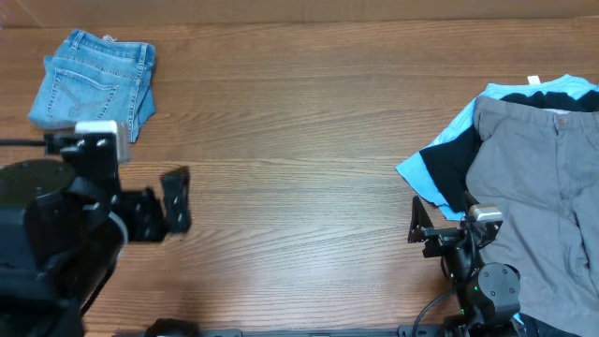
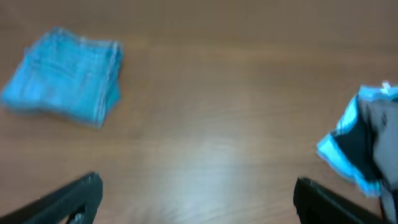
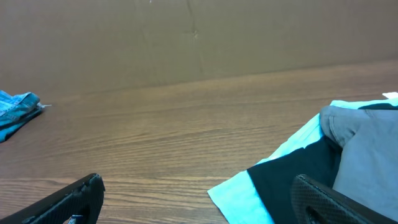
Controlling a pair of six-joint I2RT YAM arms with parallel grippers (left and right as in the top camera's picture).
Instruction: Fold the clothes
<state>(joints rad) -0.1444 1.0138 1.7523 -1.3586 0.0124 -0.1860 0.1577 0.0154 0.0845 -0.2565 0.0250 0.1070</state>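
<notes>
Light-blue denim jeans (image 1: 94, 80) lie folded in a small stack at the table's far left; the left wrist view shows them blurred (image 2: 65, 78), and the right wrist view catches their edge (image 3: 15, 106). At the right edge the other clothes are piled loosely: grey trousers (image 1: 543, 178) on top of a black garment (image 1: 449, 168) and a sky-blue one (image 1: 416, 176). My left gripper (image 1: 178, 201) hangs open over bare wood below the jeans, its jaws wide (image 2: 199, 199). My right gripper (image 1: 442, 217) is open at the pile's left edge (image 3: 199, 199), one finger over the black cloth (image 3: 298, 174).
The wooden table (image 1: 299, 140) stretches between the jeans and the pile. A brown cardboard wall (image 3: 186, 43) rises behind its far edge. The arms' bases and cables sit along the near edge.
</notes>
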